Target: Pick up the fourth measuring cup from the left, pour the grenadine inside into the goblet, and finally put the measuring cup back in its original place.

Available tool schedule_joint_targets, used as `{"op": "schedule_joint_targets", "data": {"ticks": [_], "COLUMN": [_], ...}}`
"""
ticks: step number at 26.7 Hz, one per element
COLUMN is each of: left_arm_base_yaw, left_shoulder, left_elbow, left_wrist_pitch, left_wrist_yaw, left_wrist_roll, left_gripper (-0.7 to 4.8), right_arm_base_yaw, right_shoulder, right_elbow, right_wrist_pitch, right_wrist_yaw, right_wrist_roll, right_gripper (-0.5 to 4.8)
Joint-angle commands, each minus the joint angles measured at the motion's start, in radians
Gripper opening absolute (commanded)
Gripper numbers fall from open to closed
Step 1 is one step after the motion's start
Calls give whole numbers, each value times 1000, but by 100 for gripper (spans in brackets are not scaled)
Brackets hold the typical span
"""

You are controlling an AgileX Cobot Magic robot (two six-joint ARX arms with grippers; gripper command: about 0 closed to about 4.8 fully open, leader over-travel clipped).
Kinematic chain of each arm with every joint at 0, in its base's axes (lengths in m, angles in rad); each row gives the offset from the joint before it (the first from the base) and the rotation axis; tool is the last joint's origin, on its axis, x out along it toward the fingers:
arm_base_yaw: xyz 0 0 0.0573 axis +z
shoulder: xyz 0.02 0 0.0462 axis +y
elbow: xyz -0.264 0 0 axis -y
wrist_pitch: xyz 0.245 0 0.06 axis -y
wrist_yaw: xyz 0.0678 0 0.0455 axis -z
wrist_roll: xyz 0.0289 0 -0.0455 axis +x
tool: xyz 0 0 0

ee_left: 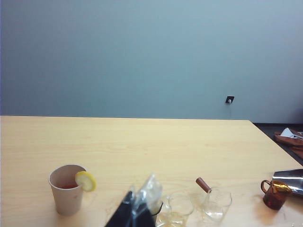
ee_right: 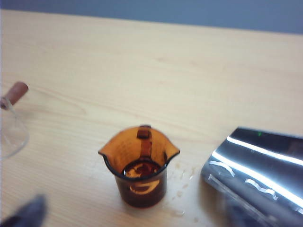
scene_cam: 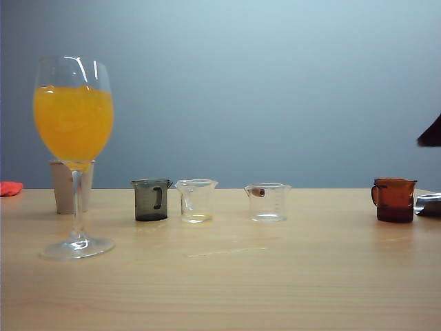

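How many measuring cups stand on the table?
4, in a row right of the goblet: the grey cup, a clear cup, a second clear cup, and the amber cup far right, the right gripper beside it. None seems hidden.

The amber fourth measuring cup (scene_cam: 394, 200) stands upright at the table's right — the goblet (scene_cam: 74, 138) far left.

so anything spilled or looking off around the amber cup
Yes. In the right wrist view small wet drops lie on the table beside the base of the amber measuring cup, towards the right end effector, which stands open just short of it. The cup itself stands upright, with a little dark liquid at its bottom.
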Motion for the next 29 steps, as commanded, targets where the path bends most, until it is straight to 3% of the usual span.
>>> {"op": "schedule_joint_targets", "data": {"ticks": [1,12,18,29], "left_arm_base_yaw": [0,0,0,-1], "left_shoulder": [1,6,7,21], "left_elbow": [6,6,6,6], "left_wrist_pitch": [25,25,25,28], "left_wrist_yaw": [-3,-5,-5,-1], "left_wrist_roll": [-2,-2,-2,-3], "left_gripper": [-5,-5,-5,-5], "right_arm_base_yaw": [2,2,3,53], "right_shoulder": [45,284,377,463], "right_elbow": [3,30,95,168], "right_wrist_pitch": [18,203,204,204], "right_wrist_yaw": [-11,-79,-139,-114], "right_wrist_roll": [-32,-35,-35,-85], "right_gripper": [479,479,479,479]}}
